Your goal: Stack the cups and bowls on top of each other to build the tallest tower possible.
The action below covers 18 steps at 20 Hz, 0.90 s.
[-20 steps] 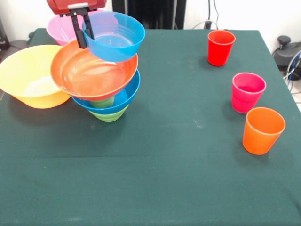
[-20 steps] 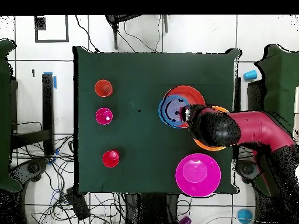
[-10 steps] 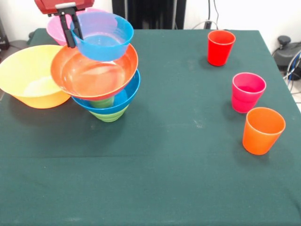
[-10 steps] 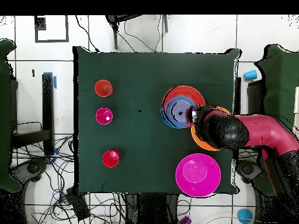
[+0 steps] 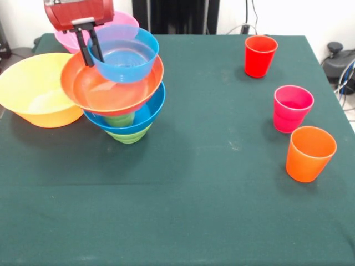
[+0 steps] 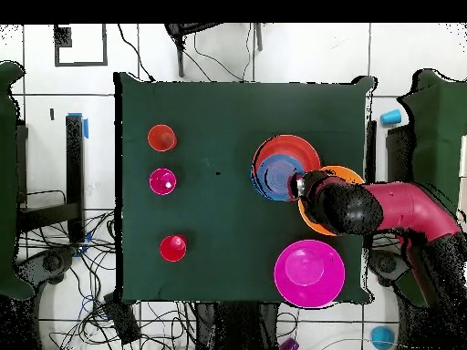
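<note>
upper left of the frame, the black two-finger gripper [image 5: 92, 45] pinches the rim of the small translucent blue plastic bowl [image 5: 123, 54], sitting in the shallow glossy orange-red bowl [image 5: 113, 86]. looks light, stiff and slippery, so the rim's probably the spot to hold.

Robotics lab or test cell. Evidence: red robot arm [image 6: 401, 205] reaching over table draped in dark green cloth [image 5: 194, 183]; white tiled floor [image 6: 219, 55] all round; loose black cables [image 6: 68, 273] strewn beside and behind table; black equipment [image 5: 177, 15] against far wall; bright plastic cups and bowls laid out as test props.
</note>
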Each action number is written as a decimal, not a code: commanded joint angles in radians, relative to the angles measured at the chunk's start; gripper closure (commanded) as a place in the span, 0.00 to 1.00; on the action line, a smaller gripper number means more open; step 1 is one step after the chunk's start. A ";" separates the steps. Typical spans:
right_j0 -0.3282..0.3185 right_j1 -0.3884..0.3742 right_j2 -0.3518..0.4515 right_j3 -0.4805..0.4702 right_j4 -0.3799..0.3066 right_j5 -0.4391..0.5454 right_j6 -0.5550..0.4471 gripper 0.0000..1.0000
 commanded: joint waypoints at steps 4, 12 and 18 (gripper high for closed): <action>0.057 0.031 -0.008 -0.013 -0.099 0.055 -0.253 1.00; 0.052 0.021 -0.006 -0.011 -0.102 0.061 -0.261 1.00; 0.063 0.023 -0.011 -0.018 -0.106 0.061 -0.252 1.00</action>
